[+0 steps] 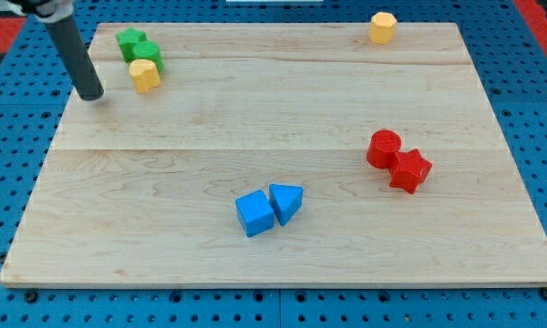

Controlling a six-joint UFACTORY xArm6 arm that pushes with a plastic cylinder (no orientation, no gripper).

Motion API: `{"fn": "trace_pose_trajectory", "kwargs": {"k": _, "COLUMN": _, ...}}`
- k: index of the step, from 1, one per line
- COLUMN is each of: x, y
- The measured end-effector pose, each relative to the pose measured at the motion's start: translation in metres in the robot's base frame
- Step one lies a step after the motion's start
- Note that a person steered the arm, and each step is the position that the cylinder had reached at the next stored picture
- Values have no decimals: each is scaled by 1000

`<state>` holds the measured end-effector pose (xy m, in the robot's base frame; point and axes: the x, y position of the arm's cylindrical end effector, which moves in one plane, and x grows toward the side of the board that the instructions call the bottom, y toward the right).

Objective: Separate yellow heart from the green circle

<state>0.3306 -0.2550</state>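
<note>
1. Near the view's top left corner, my tip (91, 95) rests on the wooden tabletop (255, 137), with the dark rod rising up and to the left out of the picture.
2. No pincer is fitted on this arm, so none shows and its state cannot be told; the rod ends bluntly at the tip.
3. Just to the right of my tip lies the yellow heart (145, 75), apart from the tip with a narrow strip of bare wood between them.
4. The yellow heart touches the green circle (148, 55), which sits just above it toward the view's top.
5. A green star (129, 42) sits against the green circle on its upper left side, so the three blocks form one tight cluster in the top left part of the board.
6. At the view's top edge, right of centre, a yellow hexagon (382, 27) stands alone, well apart from the cluster.
7. On the view's right side, at about mid-height, a red cylinder (384, 148) touches a red star (410, 170) that lies just below and to the right of it.
8. Toward the view's bottom, near the middle, a blue cube (254, 213) touches a blue triangle (286, 201) on its right.
9. Around the board a blue perforated surface (18, 155) shows on every side.
</note>
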Motion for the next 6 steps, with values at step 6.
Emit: {"fn": "trace_pose_trajectory", "kwargs": {"k": 6, "x": -2, "y": 112}}
